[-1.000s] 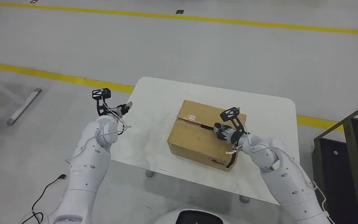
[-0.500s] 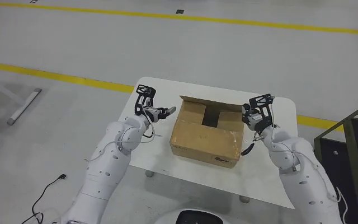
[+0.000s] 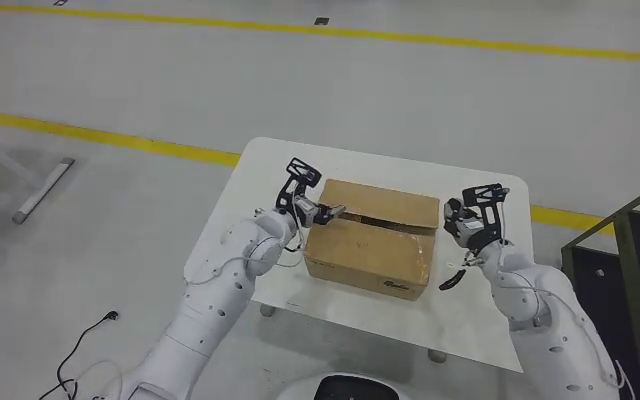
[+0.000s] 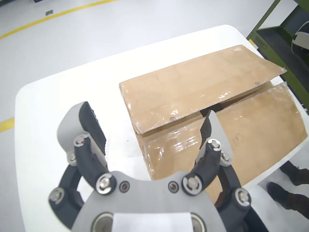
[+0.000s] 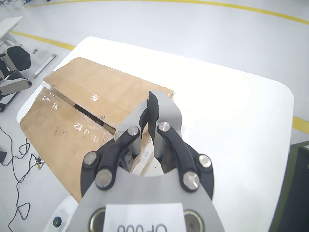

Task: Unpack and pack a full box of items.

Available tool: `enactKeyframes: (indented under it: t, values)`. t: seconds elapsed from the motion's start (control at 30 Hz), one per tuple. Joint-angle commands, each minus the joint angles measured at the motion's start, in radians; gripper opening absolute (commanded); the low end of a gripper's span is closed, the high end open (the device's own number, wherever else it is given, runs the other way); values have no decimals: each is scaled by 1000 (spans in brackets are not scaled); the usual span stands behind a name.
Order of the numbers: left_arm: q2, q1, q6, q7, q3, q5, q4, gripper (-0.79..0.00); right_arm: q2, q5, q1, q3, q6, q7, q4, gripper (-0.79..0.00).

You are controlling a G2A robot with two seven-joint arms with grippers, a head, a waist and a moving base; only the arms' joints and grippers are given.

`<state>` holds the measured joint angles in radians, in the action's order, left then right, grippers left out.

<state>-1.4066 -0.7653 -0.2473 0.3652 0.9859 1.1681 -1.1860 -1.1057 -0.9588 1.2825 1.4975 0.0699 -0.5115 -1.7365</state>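
Left gripper point(image 4: 148, 112): jaws spread wide, empty, at cardboard box point(image 3: 370, 240) end. Right gripper point(image 5: 151, 97): jaws clenched, empty. Pen scrawl on box unreadable.

The box point(image 5: 79, 90) bears an illegible scribble point(image 5: 60, 132); the right tool point(image 5: 152, 105) a printed label point(image 5: 144, 218).

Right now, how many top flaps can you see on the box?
2. The far flap has its seam edge lifted a little above the other. The near flap lies lower, on the robot's side. Beneath them, slivers of the inner end flaps show through the gap.
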Motion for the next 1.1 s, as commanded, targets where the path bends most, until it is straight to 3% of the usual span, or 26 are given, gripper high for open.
enactKeyframes:
  t: [0.0, 0.27, 0.5, 0.77, 1.07]
  values:
    - [-3, 8, 2, -38, -17, 44, 11, 0, 0, -3, -5, -1, -1, 1, 3, -785]
    - [-3, 23, -68, -117, -62, 183, 8, 0, 3, -99, 51, 56, -141, -14, -27, -785]
    - [-3, 23, -68, -117, -62, 183, 8, 0, -3, -177, 152, 54, -261, 19, -79, -785]
    - [-2, 14, -70, -121, -65, 192, 2, 0, -12, -76, 247, 41, -157, 117, -41, -785]
    - [-7, 43, -156, -134, -133, 337, 3, 0, -15, -52, 238, 24, -76, 140, 14, -785]
